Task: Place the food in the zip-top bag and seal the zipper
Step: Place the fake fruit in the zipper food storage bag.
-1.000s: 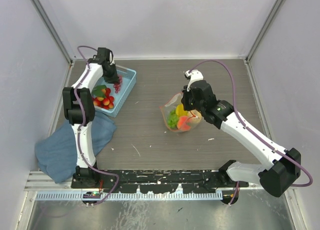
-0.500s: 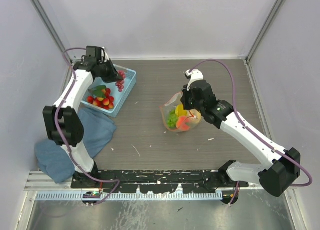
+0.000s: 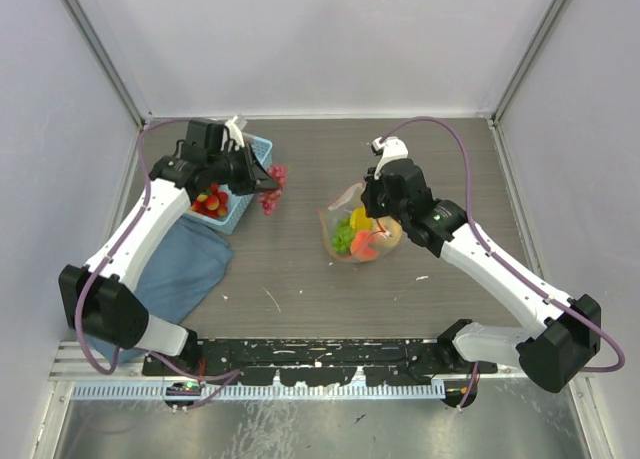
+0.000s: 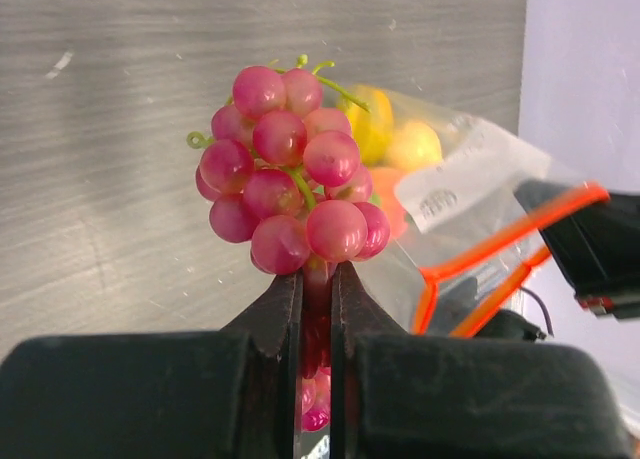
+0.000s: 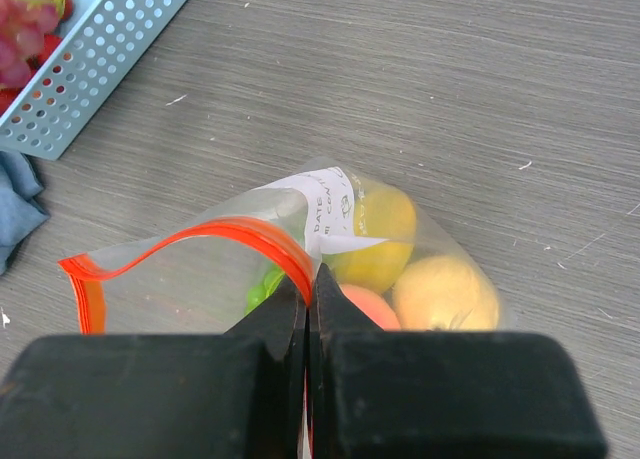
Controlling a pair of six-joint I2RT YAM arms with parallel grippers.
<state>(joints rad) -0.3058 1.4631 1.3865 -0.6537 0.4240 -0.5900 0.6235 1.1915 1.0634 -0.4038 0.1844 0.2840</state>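
Left gripper (image 4: 315, 279), clenched on a pink-purple plastic grape bunch (image 4: 290, 194), has neared the clear crinkly zip-top bag (image 5: 190, 279), whose rim the right gripper (image 5: 309, 279) pinches: insertion next.

One pink grape bunch (image 4: 290, 199), one zip-top bag (image 5: 200, 269), one blue basket (image 5: 110, 49), one blue cloth (image 3: 180, 269).

We see a grey wood-grain table (image 3: 300, 269) carrying a light blue basket (image 5: 110, 44) at its far left, a blue cloth (image 3: 170, 274) just beside it, nearer, and the zip-top bag (image 5: 180, 274) around the middle.
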